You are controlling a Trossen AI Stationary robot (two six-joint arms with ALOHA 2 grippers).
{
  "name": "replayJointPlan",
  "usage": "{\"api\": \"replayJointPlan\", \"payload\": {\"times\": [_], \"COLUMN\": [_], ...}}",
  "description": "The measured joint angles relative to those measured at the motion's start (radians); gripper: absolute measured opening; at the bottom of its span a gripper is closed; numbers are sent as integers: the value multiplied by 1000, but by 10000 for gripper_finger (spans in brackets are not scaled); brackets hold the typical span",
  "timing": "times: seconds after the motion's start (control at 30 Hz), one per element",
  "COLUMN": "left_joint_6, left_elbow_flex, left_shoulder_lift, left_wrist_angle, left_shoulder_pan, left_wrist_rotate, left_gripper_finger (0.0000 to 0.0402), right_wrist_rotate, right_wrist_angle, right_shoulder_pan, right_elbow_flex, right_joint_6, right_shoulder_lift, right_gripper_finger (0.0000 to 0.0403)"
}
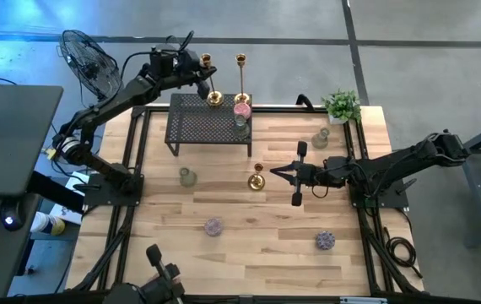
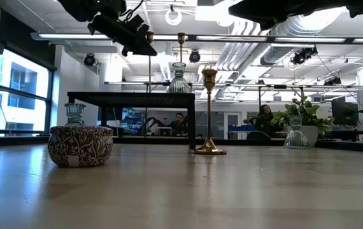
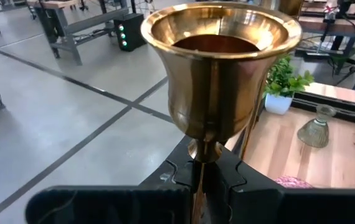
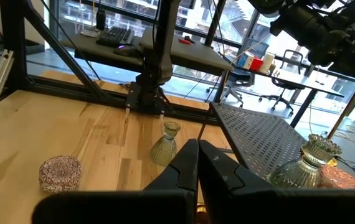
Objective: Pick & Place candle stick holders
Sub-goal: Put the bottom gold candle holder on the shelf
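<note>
While left hand (image 3: 205,177) grips gold candlestick (image 3: 218,68) | stem upright, cup up | right hand (image 1: 276,173) closed, empty

Both arms are dark, jointed and slim, with black cables running along their links. Each ends in a black gripper, left (image 1: 204,78) and right (image 1: 276,173), with two matte, blocky fingers.

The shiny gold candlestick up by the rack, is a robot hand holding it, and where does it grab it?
Yes. The left gripper is shut on the gold candlestick, pinching its thin stem just under the cup. The right gripper looks shut and empty.
</note>
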Motion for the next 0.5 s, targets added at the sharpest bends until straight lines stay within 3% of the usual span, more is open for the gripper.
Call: {"api": "replayJointPlan", "payload": {"times": [0.5], "left_joint_6": [-36], "left_elbow_flex": [46], "left_shoulder_lift": [0], "left_wrist_angle": [-35], "left_shoulder_pan": [1], "left_wrist_rotate": [-11], "left_gripper_finger": [8], "right_wrist_rotate": [0], "right_wrist_angle": [-2], "right_shoulder_pan": [0], "right_elbow_flex": [0], "right_joint_6": [0], "right_shoulder_lift": [0], "right_gripper_finger": [2]}}
